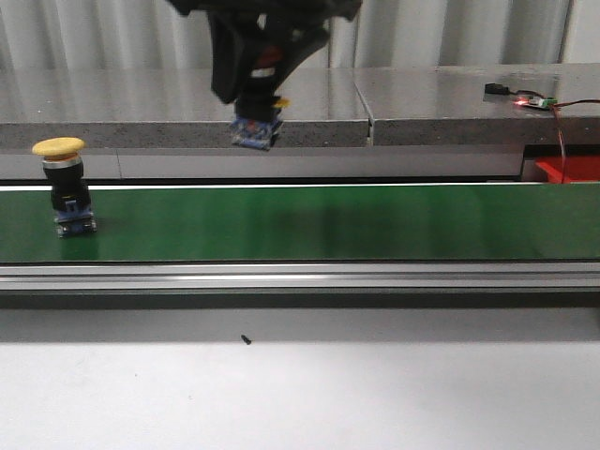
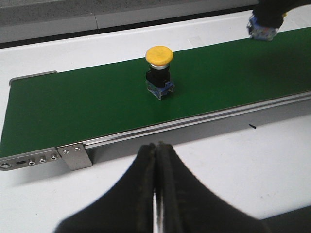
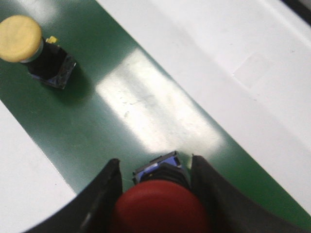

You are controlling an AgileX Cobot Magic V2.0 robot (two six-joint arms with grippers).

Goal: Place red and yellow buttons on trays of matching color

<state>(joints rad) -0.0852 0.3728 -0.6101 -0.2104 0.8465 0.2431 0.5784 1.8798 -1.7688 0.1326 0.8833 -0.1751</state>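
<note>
A yellow button (image 1: 62, 185) with a black body and blue base stands upright at the left end of the green belt (image 1: 375, 225); it also shows in the left wrist view (image 2: 159, 70) and the right wrist view (image 3: 29, 46). My right gripper (image 1: 255, 111) is shut on a red button (image 3: 160, 206) and holds it above the belt's far side; its blue base (image 1: 255, 133) hangs below the fingers. My left gripper (image 2: 156, 145) is shut and empty, over the white table in front of the belt. A red tray (image 1: 570, 170) shows at the far right. No yellow tray is in view.
The belt has a metal rail (image 1: 300, 275) along its front and an end bracket (image 2: 73, 155). A grey stone ledge (image 1: 422, 103) runs behind, with a small lit circuit board and wires (image 1: 530, 99). A small black speck (image 1: 246, 339) lies on the white table.
</note>
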